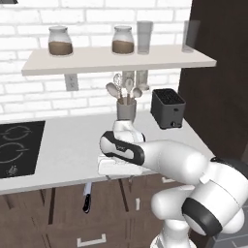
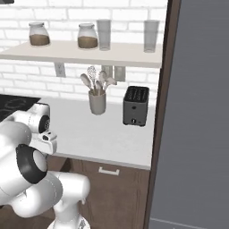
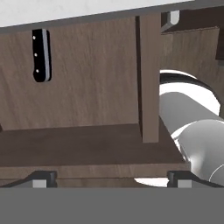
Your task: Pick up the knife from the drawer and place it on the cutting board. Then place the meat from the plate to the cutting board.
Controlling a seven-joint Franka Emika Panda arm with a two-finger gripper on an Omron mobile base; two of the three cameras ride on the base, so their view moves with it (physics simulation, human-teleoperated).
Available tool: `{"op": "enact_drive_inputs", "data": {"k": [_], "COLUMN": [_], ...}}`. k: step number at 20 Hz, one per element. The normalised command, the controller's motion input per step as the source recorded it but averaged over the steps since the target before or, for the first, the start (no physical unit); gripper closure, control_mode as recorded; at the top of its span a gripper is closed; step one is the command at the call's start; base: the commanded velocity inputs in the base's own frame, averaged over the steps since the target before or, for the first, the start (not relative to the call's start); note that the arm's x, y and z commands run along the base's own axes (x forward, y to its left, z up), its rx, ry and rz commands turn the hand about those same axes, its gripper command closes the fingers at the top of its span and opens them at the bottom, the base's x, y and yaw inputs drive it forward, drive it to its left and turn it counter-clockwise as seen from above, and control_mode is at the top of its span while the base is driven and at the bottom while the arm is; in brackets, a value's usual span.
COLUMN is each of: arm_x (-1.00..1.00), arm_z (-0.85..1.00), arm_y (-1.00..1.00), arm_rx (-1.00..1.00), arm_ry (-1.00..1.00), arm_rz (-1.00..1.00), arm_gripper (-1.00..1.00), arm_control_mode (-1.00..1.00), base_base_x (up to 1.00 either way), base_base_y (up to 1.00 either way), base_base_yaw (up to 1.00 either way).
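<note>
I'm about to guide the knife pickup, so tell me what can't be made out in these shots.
- Knife: in the hand view its black handle shows; the blade is hidden under the counter edge. In the left base view part of the blade shows.
- Gripper: its open fingertips show near the bottom edge of the hand view; in the left base view its white body shows at the counter edge.
- Drawer: its far right is blocked by the arm.

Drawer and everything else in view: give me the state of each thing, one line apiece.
drawer: open, pulled out under the counter edge
knife: lying in the drawer, black handle showing, not gripped
end effector: open, empty, over the drawer
toaster: upright on the counter
utensil holder: upright, holding utensils
</note>
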Motion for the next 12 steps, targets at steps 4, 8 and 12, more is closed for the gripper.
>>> {"op": "enact_drive_inputs", "data": {"k": [4, 8, 12], "arm_x": [0.00, 0.00, 0.00], "arm_z": [0.00, 0.00, 0.00], "arm_y": [0.00, 0.00, 0.00], "arm_rx": [0.00, 0.00, 0.00], "arm_ry": [0.00, 0.00, 0.00], "arm_rz": [0.00, 0.00, 0.00], "arm_gripper": [-1.00, -1.00, -1.00], "arm_control_mode": [1.00, 1.00, 1.00], "base_base_x": [0.03, 0.07, 0.09], "base_base_y": [-0.41, -0.25, -0.11], "base_base_yaw": [0.00, 0.00, 0.00]}}
